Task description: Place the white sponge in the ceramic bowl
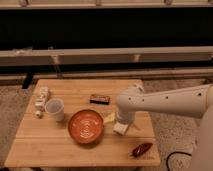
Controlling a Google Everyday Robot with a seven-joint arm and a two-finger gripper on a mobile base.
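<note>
The ceramic bowl [86,126], orange-brown with pale rings inside, stands on the wooden table [50,145] in front of centre. The white sponge [120,130] is a small cream-white block just right of the bowl, on or just above the table. My gripper [121,123] comes in from the right on the white arm and points down right over the sponge, touching or nearly touching it. I cannot tell whether it holds the sponge. The bowl is empty.
A white translucent cup [55,109] stands left of the bowl, with a cluster of small white blocks [40,101] beyond it. A dark flat packet [100,99] lies behind the bowl, a pale yellowish finger of my gripper by its right rim. A red-brown item [142,149] lies near the front right edge.
</note>
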